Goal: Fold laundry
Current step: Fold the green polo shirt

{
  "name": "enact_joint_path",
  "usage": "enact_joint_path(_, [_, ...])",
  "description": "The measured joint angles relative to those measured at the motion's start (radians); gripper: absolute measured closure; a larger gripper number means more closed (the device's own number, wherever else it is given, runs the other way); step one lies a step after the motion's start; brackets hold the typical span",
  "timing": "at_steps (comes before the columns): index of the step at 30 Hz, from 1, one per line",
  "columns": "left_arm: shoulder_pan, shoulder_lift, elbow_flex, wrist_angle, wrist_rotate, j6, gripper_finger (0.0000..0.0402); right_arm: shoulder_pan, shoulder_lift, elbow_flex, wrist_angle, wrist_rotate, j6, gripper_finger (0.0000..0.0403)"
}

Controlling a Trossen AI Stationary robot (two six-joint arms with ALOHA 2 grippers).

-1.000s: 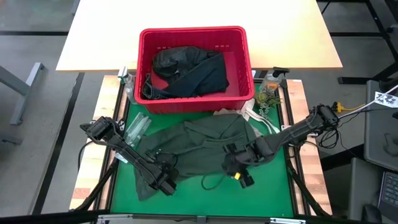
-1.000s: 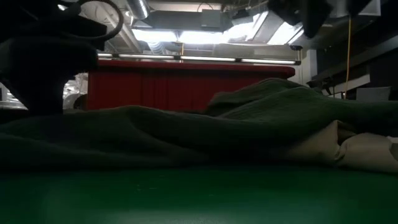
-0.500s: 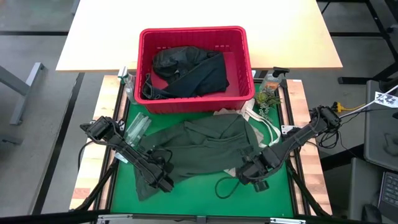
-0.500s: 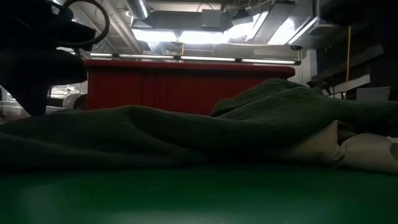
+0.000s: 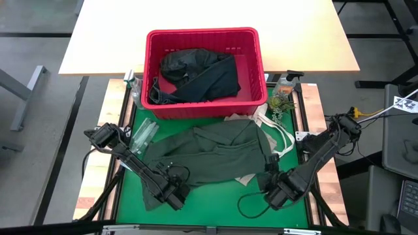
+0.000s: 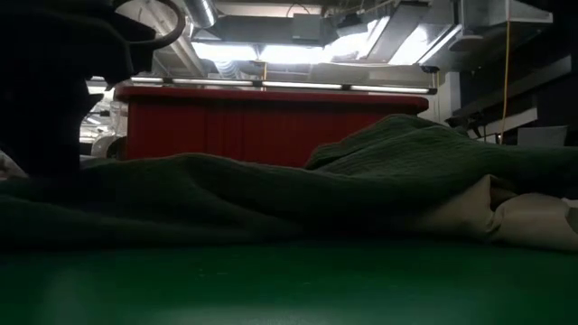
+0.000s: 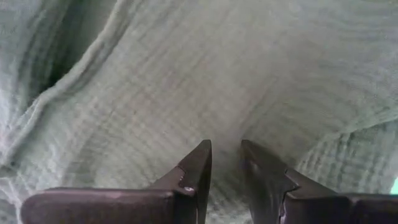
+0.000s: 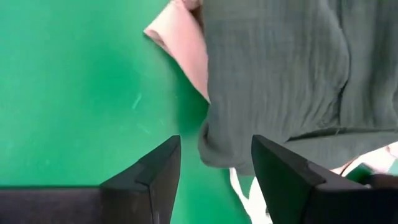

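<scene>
Olive-green shirt (image 5: 209,156) spread across the green mat (image 5: 209,202) of the counter, long axis running left to right, crumpled, just in front of the red basket (image 5: 204,39). Still lying much as 1 s ago, near edge a little less bunched on the right.

Tan top (image 5: 277,138) tucked under the shirt's right end, a pale corner also showing in the right wrist view (image 8: 180,46) beside the shirt's hem. Black garments (image 5: 196,75) heaped inside the basket, behind the shirt.

Left tool (image 5: 175,194) down on the shirt's near-left part, fingers (image 7: 199,168) nearly together with only a narrow gap, pressed close to the weave; cannot tell whether any cloth is pinched. Shifted slightly toward the near edge since 1 s ago.

Right tool (image 5: 279,194) pulled back from the shirt's right end to the near-right corner of the mat. Fingers (image 8: 155,168) spread wide, holding nothing, open around the corner of the shirt's hem.

Clear plastic wrap (image 5: 144,134) lying at the shirt's far-left corner. Spray bottle (image 5: 285,85) standing right of the basket.
</scene>
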Motion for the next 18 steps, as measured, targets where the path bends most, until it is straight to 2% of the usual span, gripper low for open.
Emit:
enact_joint_path(13, [-0.008,0.000,0.000,0.010,-0.014,0.000,0.0321,-0.003,0.001,-0.255,0.169,0.012,0.151,0.0207])
enact_joint_path(18, [-0.008,0.000,0.000,0.037,-0.016,0.033,0.0321,-0.003,0.000,-0.313,0.256,0.064,0.153,0.0208])
